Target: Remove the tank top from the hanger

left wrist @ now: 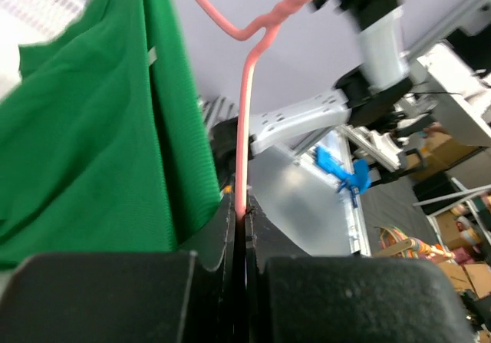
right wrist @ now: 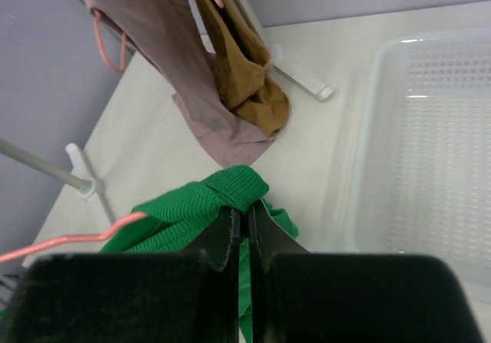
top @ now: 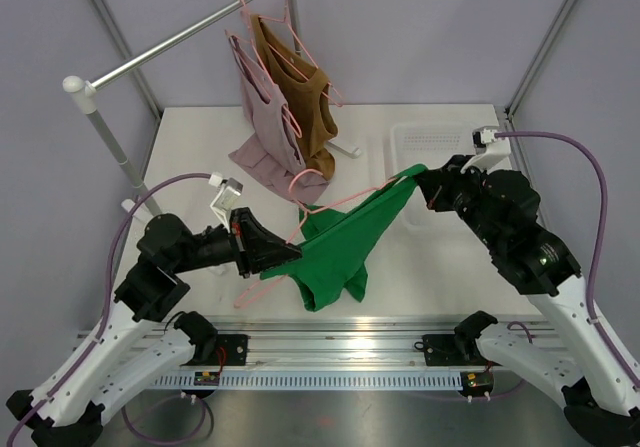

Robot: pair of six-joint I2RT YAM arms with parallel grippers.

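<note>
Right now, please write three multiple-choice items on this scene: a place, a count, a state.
1. Where is the green tank top?
A) in the basket
B) between the two arms, over the table
C) on the floor

2. How many tank tops hang on the rail?
A) one
B) two
C) four

3. The fingers of the left gripper are:
A) wide open
B) shut on a cup
C) shut on the pink hanger

Key:
1 B, the right gripper pinches its strap there.
2 B, a mauve top and a brown top.
3 C, the left wrist view shows it clamped.
</note>
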